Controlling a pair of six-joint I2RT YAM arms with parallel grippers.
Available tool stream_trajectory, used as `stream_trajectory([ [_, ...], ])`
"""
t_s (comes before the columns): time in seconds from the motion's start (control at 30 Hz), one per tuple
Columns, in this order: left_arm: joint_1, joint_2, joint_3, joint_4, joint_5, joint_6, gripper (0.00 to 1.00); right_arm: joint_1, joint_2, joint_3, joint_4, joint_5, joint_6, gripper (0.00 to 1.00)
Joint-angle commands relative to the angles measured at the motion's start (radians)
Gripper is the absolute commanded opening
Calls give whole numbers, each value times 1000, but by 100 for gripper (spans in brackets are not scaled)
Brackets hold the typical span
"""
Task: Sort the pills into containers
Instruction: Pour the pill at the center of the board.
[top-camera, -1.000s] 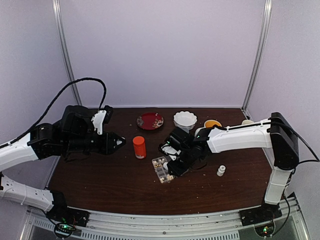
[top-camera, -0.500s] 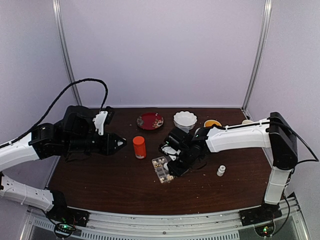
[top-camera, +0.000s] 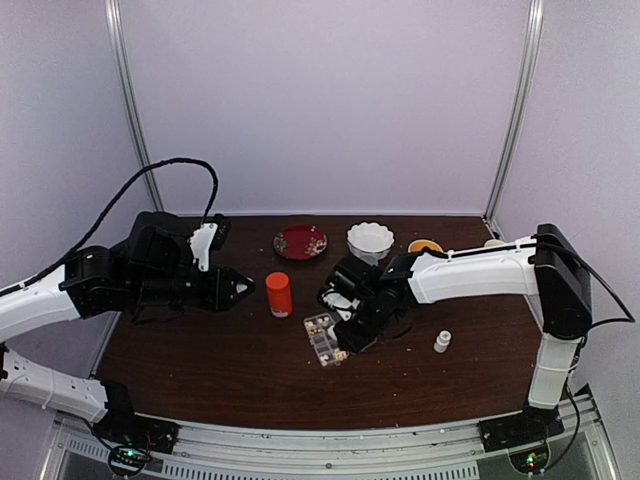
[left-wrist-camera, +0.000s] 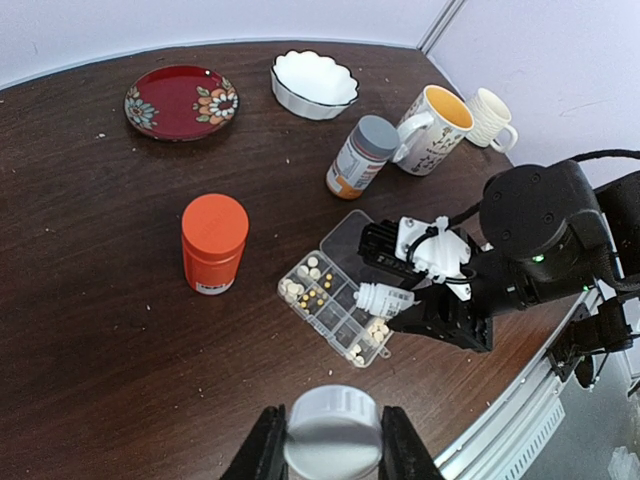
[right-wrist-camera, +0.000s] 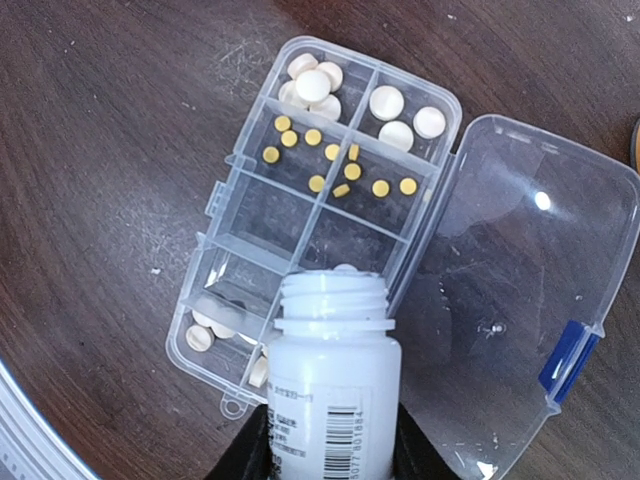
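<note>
With right gripper (right-wrist-camera: 328, 450) pinching the open bottle (right-wrist-camera: 335, 385) and left gripper (left-wrist-camera: 333, 447) pinching a cap (left-wrist-camera: 333, 428), pour slowly into the pill box (right-wrist-camera: 270, 205) just at 12 o'clock, or risk mixing with pills (right-wrist-camera: 313, 85) already in neighbouring cells (right-wrist-camera: 300, 160).

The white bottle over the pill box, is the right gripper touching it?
Touching. The right wrist view shows the right gripper closed on the white bottle, with a finger pressed against each side of it.

Right wrist: bottle (right-wrist-camera: 330, 385) runs off bottom edge, hides pill box (right-wrist-camera: 268, 212) near cells. Top view: pills (right-wrist-camera: 313, 84) too small to resolve. Left wrist: blurred white disc (left-wrist-camera: 332, 432), probably a cap, clipped by frame.
</note>
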Motion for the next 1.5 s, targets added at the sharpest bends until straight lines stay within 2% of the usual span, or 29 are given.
stream_trajectory([
  [0.0, 7, -2, 10, 29, 6, 13, 0, 7, 32, 49, -52, 26, 4, 0],
  [0.1, 7, 2, 14, 28, 10, 15, 0, 7, 3, 17, 2, 9, 19, 0],
  [0.2, 7, 4, 14, 29, 11, 14, 0, 7, 42, 77, -91, 42, 5, 0],
  [0.3, 8, 10, 17, 29, 12, 17, 0, 7, 9, 29, -11, 4, 20, 0],
  [0.4, 7, 12, 18, 28, 14, 19, 0, 7, 45, 78, -101, 56, 14, 0],
  [0.43, 8, 11, 18, 29, 14, 19, 0, 7, 41, 76, -99, 31, 9, 0],
  [0.53, 7, 14, 20, 29, 15, 20, 0, 7, -4, 18, 1, -22, 23, 0],
  [0.63, 6, 13, 17, 29, 15, 21, 0, 7, 34, 74, -104, 39, 17, 0],
  [0.77, 8, 16, 16, 28, 18, 20, 0, 7, 0, 25, -29, -16, 23, 0],
  [0.87, 8, 14, 12, 29, 17, 18, 0, 8, 25, 67, -114, 51, 18, 0],
  [1.0, 7, 17, 14, 28, 21, 17, 0, 8, -41, 1, 3, 17, 34, 0],
  [1.1, 7, 16, 12, 29, 20, 16, 0, 7, 5, 68, -98, 46, 19, 0],
  [1.23, 8, 20, 14, 29, 24, 16, 0, 8, -3, 34, -34, -8, 24, 0],
  [1.3, 8, 17, 13, 28, 25, 14, 0, 8, 28, 74, -106, 35, 19, 0],
  [1.4, 7, 14, 9, 27, 22, 13, 0, 8, -10, 28, -28, -3, 27, 0],
  [1.47, 7, 13, 9, 28, 22, 15, 0, 8, -22, 17, -22, 27, 36, 0],
])
